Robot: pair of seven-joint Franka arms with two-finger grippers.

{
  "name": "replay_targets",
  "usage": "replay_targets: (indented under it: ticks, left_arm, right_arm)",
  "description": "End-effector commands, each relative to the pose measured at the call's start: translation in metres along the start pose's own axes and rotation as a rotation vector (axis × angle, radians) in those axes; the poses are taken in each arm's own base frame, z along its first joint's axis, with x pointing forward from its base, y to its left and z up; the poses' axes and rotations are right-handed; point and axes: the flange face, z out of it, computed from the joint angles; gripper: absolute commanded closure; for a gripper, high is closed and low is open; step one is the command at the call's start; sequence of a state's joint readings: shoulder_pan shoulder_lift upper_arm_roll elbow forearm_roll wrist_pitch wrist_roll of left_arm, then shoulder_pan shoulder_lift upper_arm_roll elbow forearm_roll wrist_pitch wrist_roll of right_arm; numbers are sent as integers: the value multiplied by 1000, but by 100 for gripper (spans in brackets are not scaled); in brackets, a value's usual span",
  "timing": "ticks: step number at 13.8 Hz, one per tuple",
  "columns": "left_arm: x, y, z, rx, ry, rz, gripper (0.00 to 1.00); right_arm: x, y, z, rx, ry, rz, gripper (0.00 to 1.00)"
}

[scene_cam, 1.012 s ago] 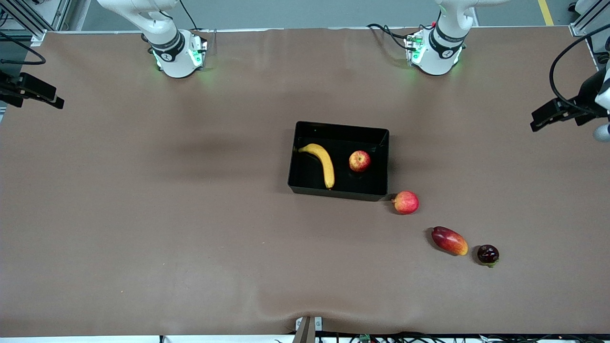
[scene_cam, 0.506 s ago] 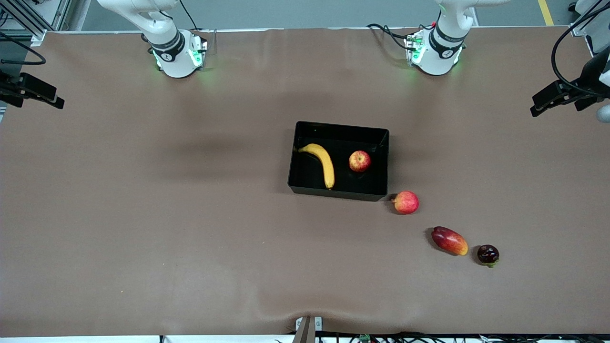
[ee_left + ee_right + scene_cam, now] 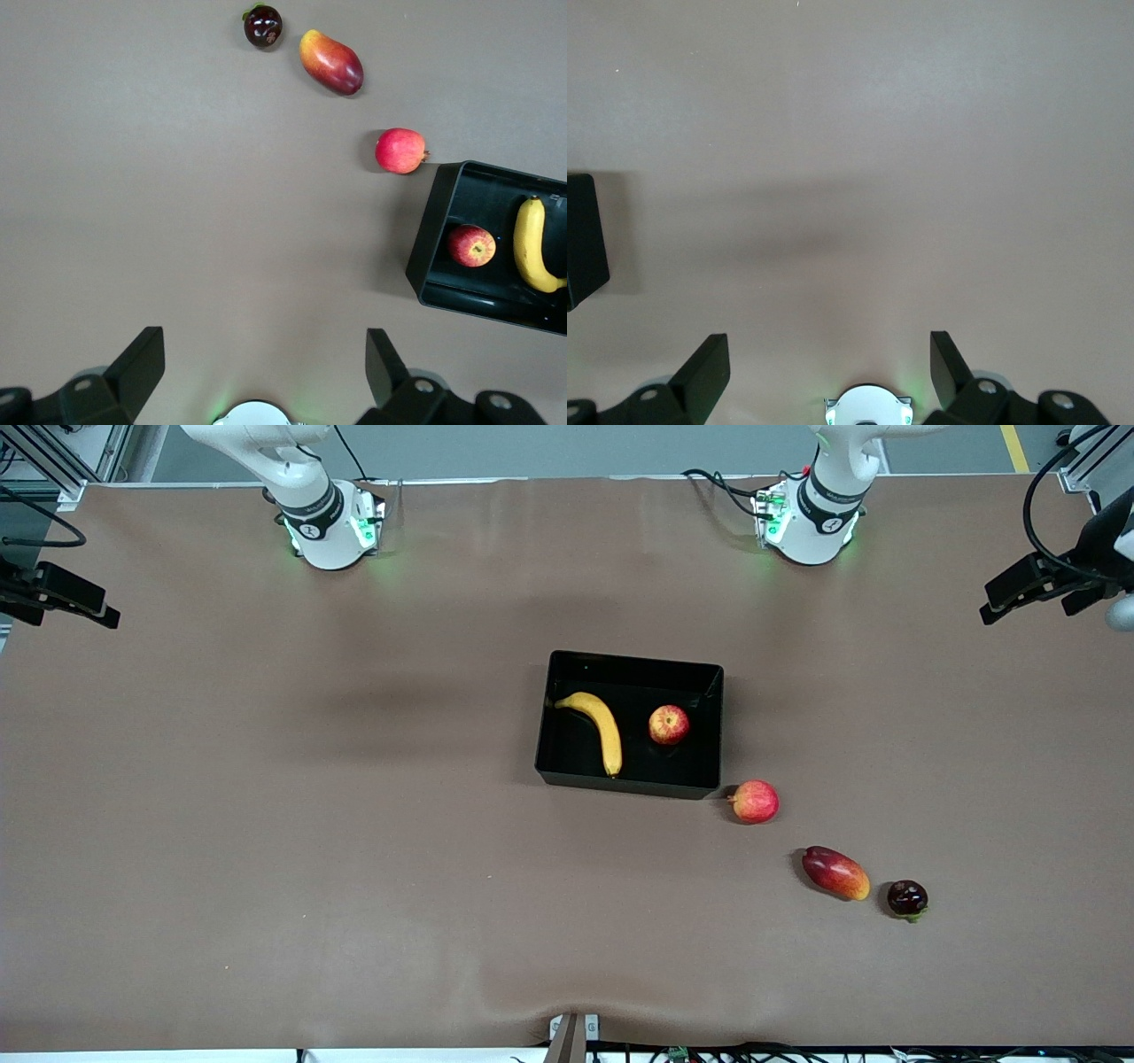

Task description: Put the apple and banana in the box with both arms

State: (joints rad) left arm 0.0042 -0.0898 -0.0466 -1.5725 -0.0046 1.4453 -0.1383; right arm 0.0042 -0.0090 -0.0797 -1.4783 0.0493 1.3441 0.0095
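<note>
1. Near the middle of the worktop [image 3: 266, 824] sits the box [image 3: 709, 731], a shallow black tray.
2. Inside it the banana [image 3: 601, 729] lies toward the right arm's end, its length running roughly from 11 to 5 o'clock in the front view.
3. The apple [image 3: 669, 724] rests in the box too, at about 3 o'clock from the banana and apart from it.
4. Just outside the box's corner, at 5 o'clock from the apple, lies a pink-red pomegranate [image 3: 755, 801].
5. Nearer the front camera, again at about 5 o'clock, come a mango [image 3: 835, 872] and a dark round fruit [image 3: 907, 898].
6. The left pincer [image 3: 266, 367] hangs high over the left arm's end of the worktop, fingers spread wide, holding nothing.
7. The right pincer [image 3: 830, 367] waits over bare worktop at the right arm's end, equally wide and empty.
</note>
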Motion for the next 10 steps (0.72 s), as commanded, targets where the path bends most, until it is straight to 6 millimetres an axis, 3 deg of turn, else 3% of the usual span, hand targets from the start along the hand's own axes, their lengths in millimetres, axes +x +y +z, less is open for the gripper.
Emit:
replay_targets:
  ticks: [1,3,7,10]
  left_arm:
    - [-3,0,-1,-14,-9,12,0]
    - [8,2,-1,-13,-6,9,0]
    - [8,8,-10,-18,13,11,0]
    - [15,24,0,8,0,35,0]
  right_arm:
    - [7,1,4,-1,4,12,0]
    - [9,0,3,2,15,10,0]
    - [12,-4,8,3,4,2,0]
    - [15,-8,12,4,-3,-3,0]
